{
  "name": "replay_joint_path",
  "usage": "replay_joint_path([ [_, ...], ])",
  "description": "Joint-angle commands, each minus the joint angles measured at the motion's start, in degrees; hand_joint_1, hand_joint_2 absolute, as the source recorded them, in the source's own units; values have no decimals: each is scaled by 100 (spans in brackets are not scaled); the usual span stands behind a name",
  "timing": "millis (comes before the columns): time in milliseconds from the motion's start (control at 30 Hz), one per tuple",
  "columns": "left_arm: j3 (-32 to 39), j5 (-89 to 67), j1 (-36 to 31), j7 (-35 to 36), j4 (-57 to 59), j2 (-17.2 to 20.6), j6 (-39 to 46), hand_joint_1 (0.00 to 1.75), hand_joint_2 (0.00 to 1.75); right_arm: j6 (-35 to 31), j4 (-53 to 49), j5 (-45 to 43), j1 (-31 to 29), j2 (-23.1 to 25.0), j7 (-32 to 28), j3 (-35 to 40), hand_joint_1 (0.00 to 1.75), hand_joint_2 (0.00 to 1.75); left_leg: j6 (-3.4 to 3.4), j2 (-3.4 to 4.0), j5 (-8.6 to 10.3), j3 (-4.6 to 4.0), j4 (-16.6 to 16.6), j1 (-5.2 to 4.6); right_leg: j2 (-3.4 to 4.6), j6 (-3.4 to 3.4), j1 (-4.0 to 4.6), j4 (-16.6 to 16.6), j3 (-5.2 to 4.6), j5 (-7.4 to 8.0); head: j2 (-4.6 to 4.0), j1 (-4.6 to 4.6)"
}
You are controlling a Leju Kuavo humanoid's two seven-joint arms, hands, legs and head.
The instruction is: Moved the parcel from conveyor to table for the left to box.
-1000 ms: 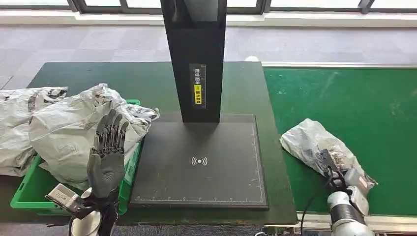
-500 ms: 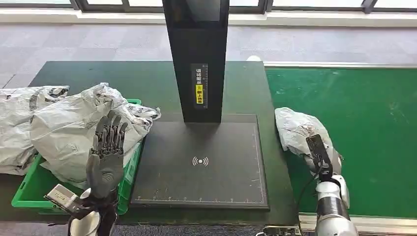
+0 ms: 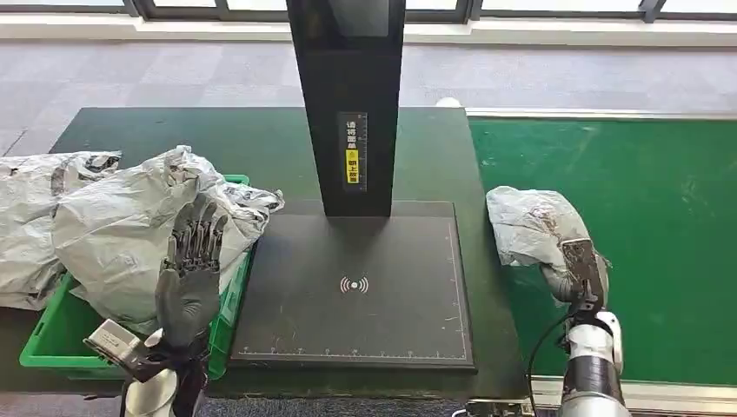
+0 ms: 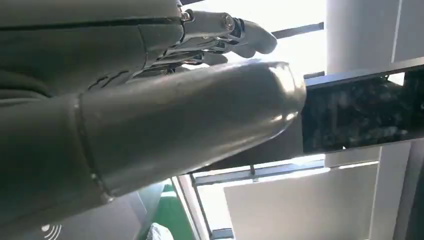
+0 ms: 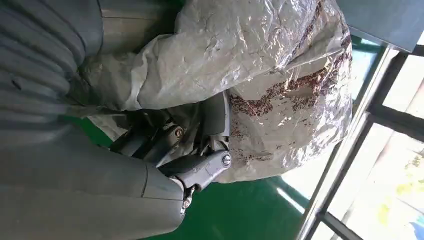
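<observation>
- One parcel [image 3: 530,228] in crinkled grey plastic lay at the near left edge of the green conveyor [image 3: 643,200], just beside the bench [image 3: 261,143].
- The right hand [image 3: 580,271] grasped the parcel's near end; in the right wrist view the fingers [image 5: 212,125] were dug into the wrapping.
- The left hand [image 3: 189,269] was raised upright over the green bin [image 3: 52,343], fingers together and holding nothing.
- Two more grey bags were counted: one [image 3: 139,226] heaped in the bin, one [image 3: 35,217] lying on the bench to its left.
- One black scanner pad [image 3: 356,287] with one black post [image 3: 348,104] stood at the bench's centre.
- The bench top was dark green; behind it were grey floor tiles and a row of windows.
</observation>
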Motion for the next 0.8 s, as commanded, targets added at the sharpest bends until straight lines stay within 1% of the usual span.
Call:
replay_joint_path([
  [33, -44, -17, -193, 17, 354, 185, -4, 0, 0, 165, -167, -244, -42, 135, -63, 253, 175, 175, 0, 11, 1, 6, -7, 0, 5, -5, 1, -5, 2, 3, 0, 0],
  [200, -63, -51, -365, 17, 503, 137, 2, 0, 0, 712, -567, -763, 124, 259, -289, 376, 175, 175, 0, 7, 2, 6, -8, 0, 0, -6, 2, -5, 3, 2, 0, 0],
  [233, -65, -63, -443, 17, 582, 115, -20, 0, 0, 1120, -618, -991, 124, 330, -479, 491, 175, 175, 0, 8, 3, 10, -12, -1, 0, -8, 1, -8, 5, 3, 0, 0],
  [267, -73, -69, -496, 17, 649, 102, -45, 0, 0, 1347, -675, -1079, 117, 417, -589, 639, 175, 175, 0, 11, 2, 5, -7, -1, 4, -6, 0, -4, 1, 3, 0, 0],
  [333, -92, -84, -633, 17, 819, 71, -80, 0, 0, 1831, -1044, -1286, 230, 719, -819, 1193, 175, 175, -1, 18, 1, 0, -4, -2, 13, -5, -1, 1, -8, 4, 0, 0],
  [367, -106, -79, -696, 17, 911, 61, -94, 0, 0, 2165, -1371, -1496, 365, 901, -820, 1726, 175, 175, -2, 24, 2, 2, -6, -1, 17, -7, 0, 0, -8, 6, 0, 0],
  [400, -120, -73, -723, 17, 951, 60, -92, 0, 0, 2230, -1516, -1625, 435, 1013, -796, 2065, 175, 175, -4, 35, 2, 5, -9, 1, 25, -10, 3, -3, -8, 9, 0, 0],
  [433, -138, -49, -755, 17, 1023, 66, -127, 0, 0, 2568, -1663, -1880, 538, 1087, -820, 2537, 175, 175, -4, 40, 0, 3, -7, -1, 31, -9, 0, 3, -13, 8, 0, 0],
  [467, -158, -35, -796, 17, 1080, 67, -129, 0, 0, 2715, -1754, -2083, 611, 1208, -806, 2986, 175, 175, -4, 30, 0, -1, -4, -1, 25, -6, 0, 7, -14, 5, 0, 0],
  [500, -183, -17, -838, 17, 1143, 80, -142, 0, 0, 2871, -1765, -2289, 660, 1231, -820, 3345, 175, 175, -7, 51, -1, 7, -8, 2, 45, -12, 3, 6, -14, 8, 0, 0],
  [533, -196, -11, -868, 17, 1184, 81, -138, 0, 0, 2924, -1722, -2316, 674, 1297, -818, 3619, 175, 175, -10, 43, 2, 4, -5, 2, 40, -10, 3, 11, -19, 6, 0, 0],
  [567, -232, 32, -903, 17, 1237, 99, -157, 0, 0, 3065, -1616, -2533, 600, 1257, -820, 4122, 175, 175, -12, 51, 2, 7, -9, 1, 46, -14, 3, 14, -22, 6, 0, 0],
  [633, -257, 45, -935, 17, 1291, 101, -162, 0, 0, 3096, -1578, -2571, 459, 1331, -820, 4470, 175, 175, -15, 39, 8, 1, -4, 1, 35, -12, 1, 20, -27, 1, 0, 0],
  [733, -281, 47, -949, 17, 1307, 104, -139, 0, 0, 2976, -1484, -2650, 349, 1329, -820, 4622, 175, 175, -16, 35, 10, -4, -2, 3, 31, -14, 4, 26, -31, 1, 0, 0],
  [800, -288, 60, -942, 17, 1300, 113, -131, 0, 0, 2952, -1493, -2756, 327, 1225, -820, 4662, 175, 175, -17, 29, 13, 1, -6, 5, 23, -15, 6, 20, -24, 0, 0, 0],
])
